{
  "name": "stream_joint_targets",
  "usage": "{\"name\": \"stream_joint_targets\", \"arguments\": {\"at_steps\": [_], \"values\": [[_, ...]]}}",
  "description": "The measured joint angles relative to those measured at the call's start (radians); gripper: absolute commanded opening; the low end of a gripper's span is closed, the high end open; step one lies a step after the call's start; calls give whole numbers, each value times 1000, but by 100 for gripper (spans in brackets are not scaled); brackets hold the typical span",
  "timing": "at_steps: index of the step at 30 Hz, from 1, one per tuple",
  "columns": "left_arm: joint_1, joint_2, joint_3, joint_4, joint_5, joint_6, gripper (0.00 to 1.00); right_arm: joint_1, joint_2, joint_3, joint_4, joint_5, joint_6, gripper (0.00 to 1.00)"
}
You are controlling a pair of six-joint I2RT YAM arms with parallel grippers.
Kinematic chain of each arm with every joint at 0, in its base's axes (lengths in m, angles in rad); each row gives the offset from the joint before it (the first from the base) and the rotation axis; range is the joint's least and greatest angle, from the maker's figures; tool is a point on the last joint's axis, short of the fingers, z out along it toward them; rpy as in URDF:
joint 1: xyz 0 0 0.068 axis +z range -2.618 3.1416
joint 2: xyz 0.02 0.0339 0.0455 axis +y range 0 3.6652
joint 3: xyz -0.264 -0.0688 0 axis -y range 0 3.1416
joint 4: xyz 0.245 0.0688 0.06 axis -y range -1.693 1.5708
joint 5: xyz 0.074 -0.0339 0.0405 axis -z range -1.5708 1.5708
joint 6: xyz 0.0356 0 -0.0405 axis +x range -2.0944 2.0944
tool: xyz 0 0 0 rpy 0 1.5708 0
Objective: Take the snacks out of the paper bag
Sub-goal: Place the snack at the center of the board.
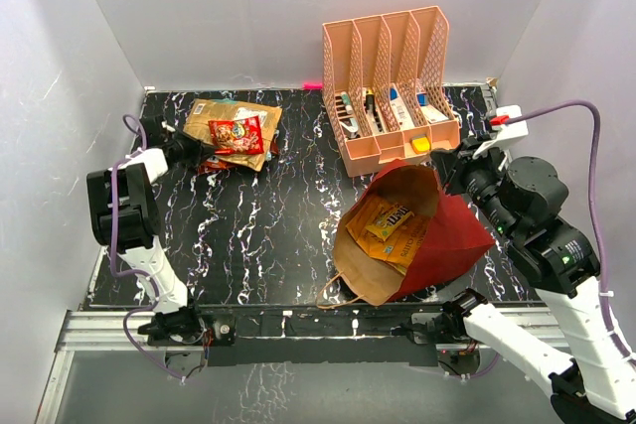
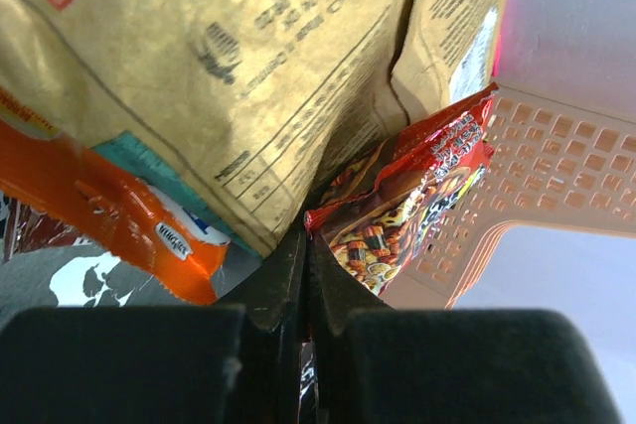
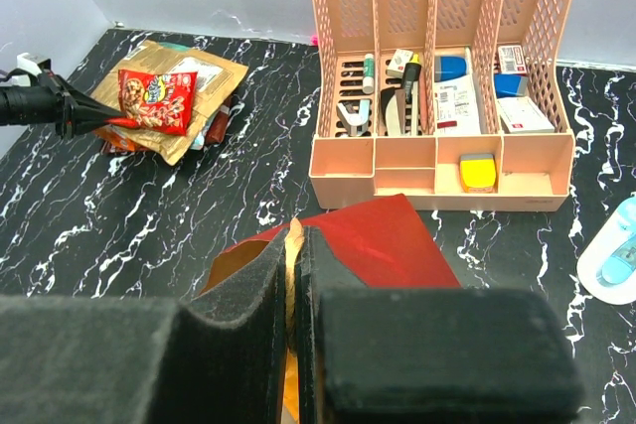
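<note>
The dark red paper bag (image 1: pixel 452 235) lies tilted at the front right, its kraft-brown mouth open toward the arm bases. Yellow and orange snacks (image 1: pixel 390 221) show inside it. My right gripper (image 1: pixel 440 168) is shut on the bag's upper rim (image 3: pixel 295 235), the brown paper edge pinched between the pads. At the back left lies a pile of snacks: a gold packet (image 2: pixel 248 67), an orange one (image 2: pixel 129 225) and a red packet (image 1: pixel 237 134). My left gripper (image 1: pixel 199 149) is shut on the corner of that red packet (image 2: pixel 407 196), low over the pile.
A peach mesh organizer (image 1: pixel 393 86) with pens and small items stands at the back, just behind the bag. A light-blue object (image 3: pixel 616 255) lies right of it. White walls enclose the black marbled table (image 1: pixel 258 235) on three sides.
</note>
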Motion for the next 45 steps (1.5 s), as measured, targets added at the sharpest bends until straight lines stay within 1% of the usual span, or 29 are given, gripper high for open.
{"name": "stream_joint_targets", "arguments": {"at_steps": [5, 6, 7, 8, 10, 11, 13, 15, 17, 22, 23, 24, 28, 31, 39, 45], "values": [[0, 7, 53, -11, -2, 17, 0, 0, -3, 0, 0, 0, 0, 7], [0, 7, 61, -9, -3, 19, 4, 0, -3, 0, 0, 0, 0, 7], [0, 7, 68, -7, -3, 21, 10, 0, -3, 0, 0, 0, 0, 7], [0, 7, 72, -7, -4, 22, 14, 0, -4, 0, 0, 0, 0, 7], [0, 7, 74, -10, -10, 28, 18, 0, -4, 0, 0, 0, 0, 7], [0, 7, 74, -13, -12, 29, 22, 0, -4, 0, 1, 0, 0, 7], [0, 7, 72, -20, -14, 34, 35, 0, -3, 0, 2, 0, 0, 7], [0, 4, 57, -20, -22, 39, 45, 0, -3, 0, 4, 0, 0, 7], [0, -10, 30, -27, -31, 43, 52, 0, -3, 0, 4, 0, 0, 7], [0, -97, -19, -78, -67, 59, 61, 0, -3, 0, 4, -1, 0, 7], [0, -129, -31, -85, -78, 63, 71, 0, -3, 0, 4, -1, 0, 7], [0, -168, -45, -89, -87, 66, 74, 0, -3, 0, 4, -1, 0, 7], [0, -296, -64, -101, -101, 92, 78, 0, -3, 0, 5, -1, 0, 7], [0, -343, -64, -111, -114, 117, 81, 0, -3, -2, 8, -4, 0, 7], [0, -297, -64, -148, -123, 142, 85, 0, -3, -2, 12, -8, -1, 7], [-11, -314, -80, -174, -165, 167, 88, 0, -3, -2, 12, -8, -1, 7]]}}
